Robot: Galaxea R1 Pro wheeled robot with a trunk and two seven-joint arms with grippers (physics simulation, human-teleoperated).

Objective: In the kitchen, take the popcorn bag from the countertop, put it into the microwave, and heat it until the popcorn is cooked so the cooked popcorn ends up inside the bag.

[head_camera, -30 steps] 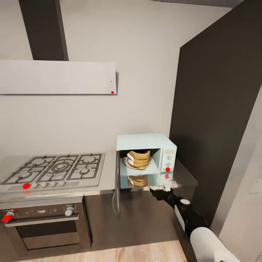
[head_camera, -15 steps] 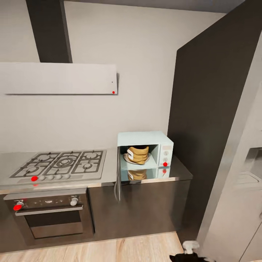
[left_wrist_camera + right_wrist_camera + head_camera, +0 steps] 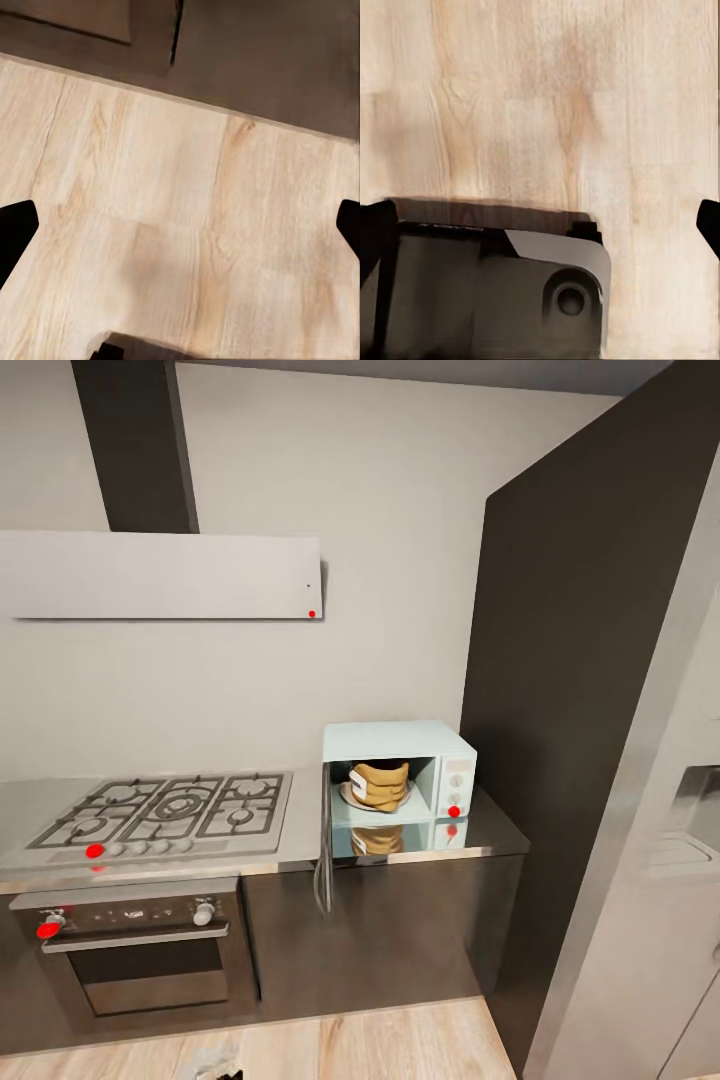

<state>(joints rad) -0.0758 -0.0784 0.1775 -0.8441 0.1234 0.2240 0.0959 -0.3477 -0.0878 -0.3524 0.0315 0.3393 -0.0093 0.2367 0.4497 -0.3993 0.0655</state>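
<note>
Microwave (image 3: 400, 775), door open, popcorn bag (image 3: 379, 784) inside; gas hob (image 3: 165, 812) at 9 o'clock on tabletop (image 3: 497, 832). Left gripper (image 3: 180, 225) and right gripper (image 3: 540, 225): wide, empty, over floor (image 3: 187, 225).

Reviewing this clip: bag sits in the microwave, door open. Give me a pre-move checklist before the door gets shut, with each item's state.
1. Popcorn bag inside the microwave: ok.
2. Bag upright on the plate: ok.
3. Microwave door open, swung out toward the hob: ok, ready to push.
4. Left gripper free, jaws apart over the wood floor: ok.
5. Right gripper free, jaws apart: ok.
6. A gripper near the door: not ok, both point at the floor.
7. Popcorn cooked: cannot tell.
</note>
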